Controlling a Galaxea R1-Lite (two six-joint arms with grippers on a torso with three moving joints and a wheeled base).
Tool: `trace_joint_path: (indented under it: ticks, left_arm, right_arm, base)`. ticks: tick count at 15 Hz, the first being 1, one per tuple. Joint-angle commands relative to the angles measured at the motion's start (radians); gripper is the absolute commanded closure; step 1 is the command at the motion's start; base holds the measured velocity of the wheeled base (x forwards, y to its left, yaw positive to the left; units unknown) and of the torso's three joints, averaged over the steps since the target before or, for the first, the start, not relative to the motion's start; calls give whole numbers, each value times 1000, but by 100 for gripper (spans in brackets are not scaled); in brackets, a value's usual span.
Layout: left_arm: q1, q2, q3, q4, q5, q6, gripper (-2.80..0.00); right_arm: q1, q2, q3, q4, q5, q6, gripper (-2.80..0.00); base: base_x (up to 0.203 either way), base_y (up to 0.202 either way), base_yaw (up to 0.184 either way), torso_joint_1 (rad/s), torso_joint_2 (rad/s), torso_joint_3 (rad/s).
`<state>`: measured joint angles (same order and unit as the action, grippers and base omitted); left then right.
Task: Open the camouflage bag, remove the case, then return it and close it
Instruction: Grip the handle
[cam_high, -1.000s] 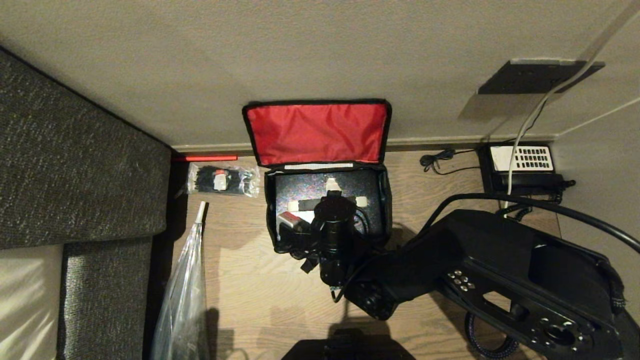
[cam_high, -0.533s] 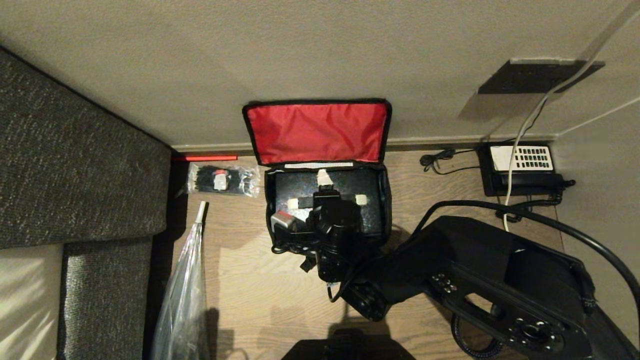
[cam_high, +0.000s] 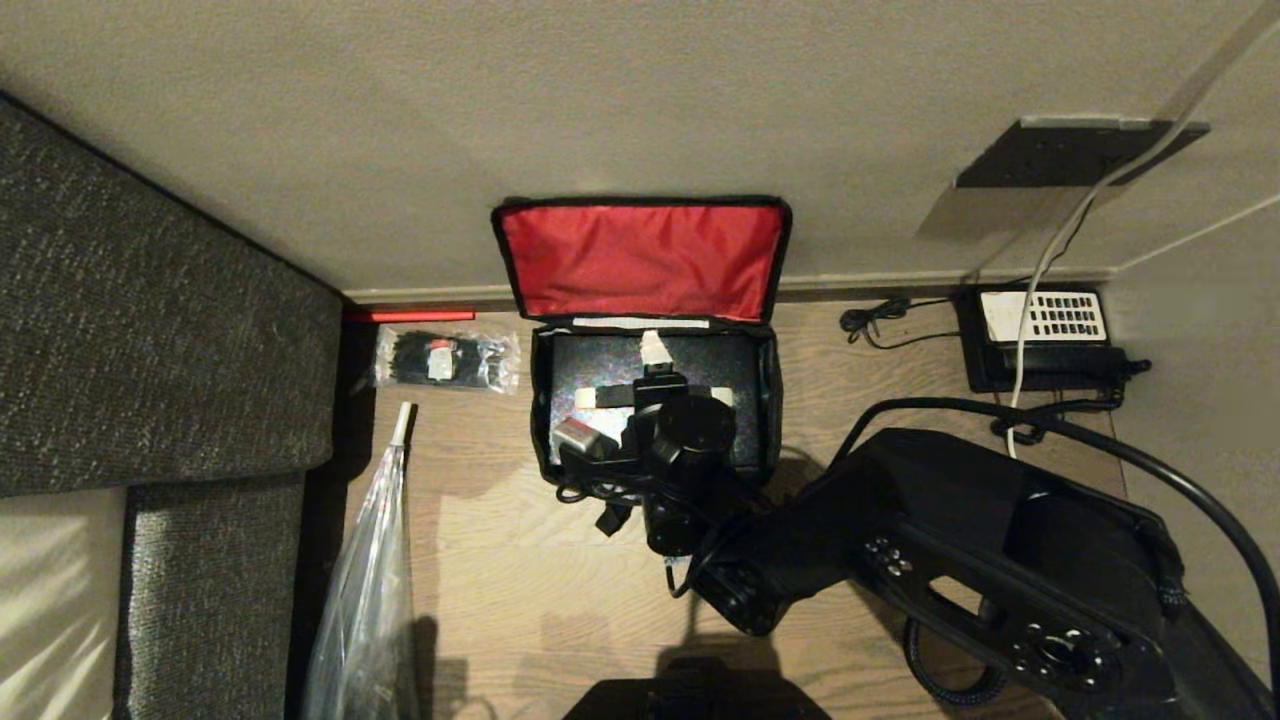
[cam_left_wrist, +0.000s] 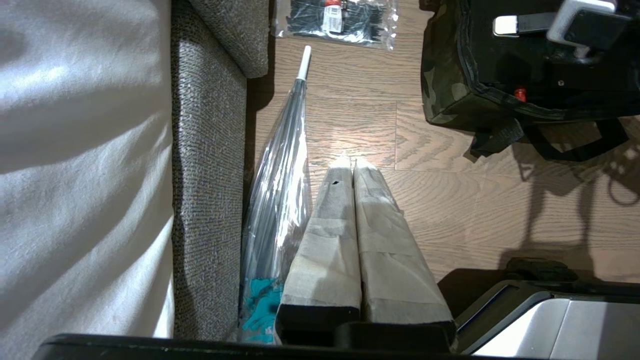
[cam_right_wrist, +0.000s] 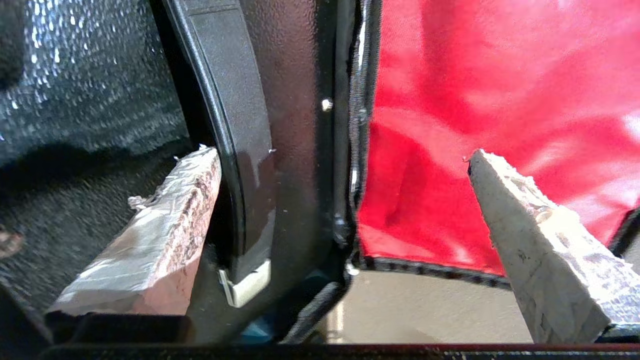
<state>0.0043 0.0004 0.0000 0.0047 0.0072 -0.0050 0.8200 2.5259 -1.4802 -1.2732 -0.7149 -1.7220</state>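
The camouflage bag stands open on the wooden floor, its red-lined lid leaning back against the wall. The black speckled case lies flat inside it, with a black band with white ends across it. My right gripper hangs open over the bag's back edge with nothing in it. One taped finger is by the case and its band; the other finger stands before the red lining. My left gripper is parked and shut over the floor, short of the bag.
A grey upholstered seat fills the left. A clear folded umbrella lies beside it. A packet of black ties sits left of the bag. A black telephone with cords stands at the right by the wall.
My right wrist has rolled, and its visible fingertip has moved from the middle of the case toward the lid's hinge. The right arm has swung slightly left. The bag has shifted a little right.
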Motion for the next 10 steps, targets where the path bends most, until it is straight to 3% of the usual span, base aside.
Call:
trace_joint_path:
  ticks: [1, 10]
  left_arm:
    - [1, -3, 3, 0, 0, 0, 0]
    - [0, -3, 3, 0, 0, 0, 0]
  right_arm:
    - [-7, -27, 35, 3, -6, -20, -280]
    - [-40, 21, -34, -86, -12, -26, -280]
  base:
    - [0, 0, 0, 0, 0, 0]
    - [0, 0, 0, 0, 0, 0]
